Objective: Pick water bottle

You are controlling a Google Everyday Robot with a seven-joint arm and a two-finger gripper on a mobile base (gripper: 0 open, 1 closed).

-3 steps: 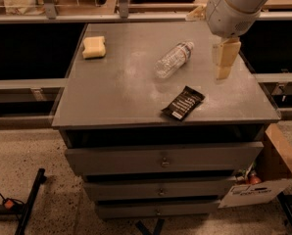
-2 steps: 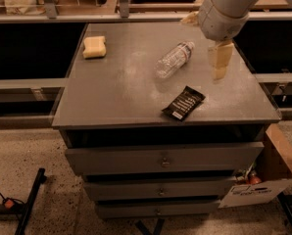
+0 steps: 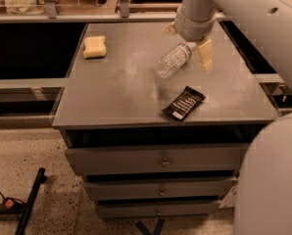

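The water bottle (image 3: 170,62), clear and ribbed, lies on its side on the grey cabinet top (image 3: 121,87), with its cap end pointing to the back right. My gripper (image 3: 186,43) hangs over the cap end and is open. One pale finger (image 3: 205,56) is just right of the bottle's neck. The other fingertip (image 3: 168,29) shows behind the bottle to the left. The bottle's cap shows just below the wrist.
A black snack wrapper (image 3: 183,103) lies near the front right of the top. A yellow sponge (image 3: 95,46) sits at the back left. Drawers (image 3: 160,160) are below. My arm's bulk fills the right edge (image 3: 271,180). A rail runs behind the cabinet.
My gripper has moved left from beside the bottle to over its cap end, so the fingers now stand on either side of the neck. The bottle has not moved.
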